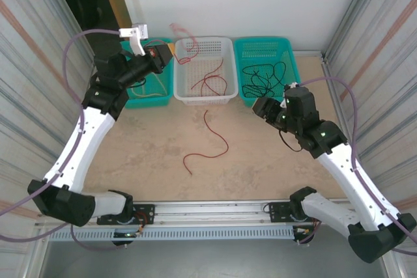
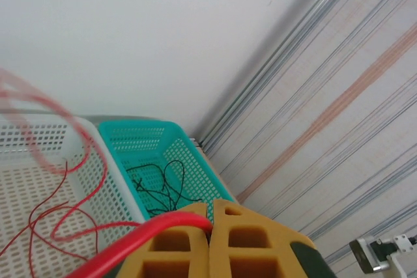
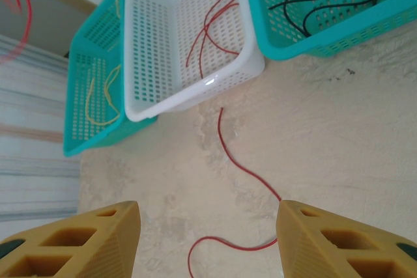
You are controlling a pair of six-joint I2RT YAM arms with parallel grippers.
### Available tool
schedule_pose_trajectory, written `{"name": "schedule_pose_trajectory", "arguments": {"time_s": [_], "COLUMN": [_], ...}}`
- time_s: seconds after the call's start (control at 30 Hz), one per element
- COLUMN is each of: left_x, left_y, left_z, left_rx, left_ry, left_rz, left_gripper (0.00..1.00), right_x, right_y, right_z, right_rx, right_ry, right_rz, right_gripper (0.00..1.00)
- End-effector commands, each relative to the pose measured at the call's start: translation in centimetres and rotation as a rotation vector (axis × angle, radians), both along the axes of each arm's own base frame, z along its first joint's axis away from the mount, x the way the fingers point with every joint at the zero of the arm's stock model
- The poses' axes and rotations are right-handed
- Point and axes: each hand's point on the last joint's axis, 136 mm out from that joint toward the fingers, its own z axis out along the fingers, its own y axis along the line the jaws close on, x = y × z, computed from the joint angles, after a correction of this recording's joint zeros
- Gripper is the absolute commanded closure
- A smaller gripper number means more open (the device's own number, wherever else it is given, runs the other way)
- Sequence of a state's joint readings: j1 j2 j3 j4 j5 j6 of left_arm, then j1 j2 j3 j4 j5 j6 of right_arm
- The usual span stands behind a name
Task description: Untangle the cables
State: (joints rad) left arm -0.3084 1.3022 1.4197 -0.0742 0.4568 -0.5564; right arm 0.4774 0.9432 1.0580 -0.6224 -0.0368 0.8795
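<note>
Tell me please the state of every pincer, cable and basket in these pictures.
left pincer: shut on the held red cable.
held red cable: lifted, by the white basket.
right pincer: open, empty, above the table.
loose red cable: lying curved on the table.
white basket: holds red cables.
left teal basket: holds yellow cables.
right teal basket: holds black cables.

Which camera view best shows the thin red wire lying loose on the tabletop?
Top external: the whole thin red wire lies unobstructed on the table. Right wrist shows it closer, but the right gripper's fingertip hides its bend. Left wrist faces the plastic baskets.
</note>
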Motion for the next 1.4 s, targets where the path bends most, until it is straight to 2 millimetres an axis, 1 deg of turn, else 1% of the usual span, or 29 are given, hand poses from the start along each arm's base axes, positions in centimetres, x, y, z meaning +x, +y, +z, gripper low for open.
{"name": "schedule_pose_trajectory", "arguments": {"time_s": [0.0,0.07,0.13,0.17,0.27,0.33,0.43,0.57,0.67,0.77,0.93,1.1,1.17,1.2,1.23,1.27,1.3,1.33,1.37], "left_x": [0.7,1.7,3.0,3.8,6.1,7.5,9.4,10.7,11.3,11.0,10.9,11.8,12.4,12.7,13.1,13.3,13.4,13.4,13.2], "left_y": [-1.2,-1.7,-2.4,-2.7,-3.8,-4.7,-6.1,-7.6,-8.2,-8.5,-8.6,-8.6,-8.4,-8.3,-7.9,-7.6,-7.3,-7.0,-6.8], "left_z": [2.2,2.6,2.7,2.3,1.2,-0.2,-3.3,-7.3,-9.4,-9.6,-8.3,-7.1,-7.3,-7.5,-7.9,-8.2,-8.6,-8.9,-9.0], "left_rx": [-0.029,-0.029,-0.033,-0.035,-0.051,-0.050,-0.028,0.039,0.090,0.101,0.111,0.115,0.136,0.148,0.161,0.175,0.191,0.203,0.211], "left_ry": [-0.060,-0.070,-0.073,-0.064,-0.032,0.000,0.067,0.126,0.159,0.141,0.086,0.055,0.059,0.063,0.071,0.079,0.092,0.102,0.102], "left_rz": [-0.040,-0.048,-0.060,-0.061,-0.082,-0.095,-0.112,-0.121,-0.127,-0.134,-0.120,-0.106,-0.083,-0.065,-0.042,-0.022,-0.001,0.010,0.015], "left_gripper": [1.00,1.00,1.00,1.00,1.00,1.00,1.00,1.00,1.00,1.00,1.00,1.00,1.00,0.94,0.75,0.59,0.48,0.42,0.38], "right_x": [0.2,0.2,-0.1,0.1,0.1,0.0,0.0,-0.1,0.0,0.2,0.5,0.7,0.6,0.6,0.5,0.5,0.4,0.3,0.3], "right_y": [0.6,1.4,2.1,2.8,3.8,4.5,5.3,6.1,6.3,6.5,6.6,7.1,7.4,7.5,7.6,7.7,7.8,7.9,7.9], "right_z": [1.2,1.1,1.2,0.6,0.3,-0.1,-1.0,-1.5,-1.9,-1.7,-1.2,-0.7,-0.5,-0.4,-0.3,-0.3,-0.3,-0.3,-0.2], "right_rx": [-0.028,-0.038,-0.049,-0.071,-0.105,-0.131,-0.180,-0.228,-0.236,-0.248,-0.253,-0.243,-0.250,-0.254,-0.256,-0.256,-0.258,-0.260,-0.263], "right_ry": [-0.043,-0.044,-0.050,-0.036,-0.036,-0.025,0.003,0.001,-0.003,-0.003,-0.014,-0.017,-0.019,-0.023,-0.026,-0.026,-0.028,-0.029,-0.031], "right_rz": [0.021,0.044,0.068,0.083,0.113,0.135,0.160,0.187,0.191,0.200,0.202,0.209,0.211,0.213,0.215,0.217,0.219,0.220,0.221], "right_gripper": [0.44,0.44,0.44,0.44,0.44,0.44,0.46,0.46,0.46,0.46,0.46,0.47,0.47,0.47,0.47,0.47,0.47,0.47,0.47]}}
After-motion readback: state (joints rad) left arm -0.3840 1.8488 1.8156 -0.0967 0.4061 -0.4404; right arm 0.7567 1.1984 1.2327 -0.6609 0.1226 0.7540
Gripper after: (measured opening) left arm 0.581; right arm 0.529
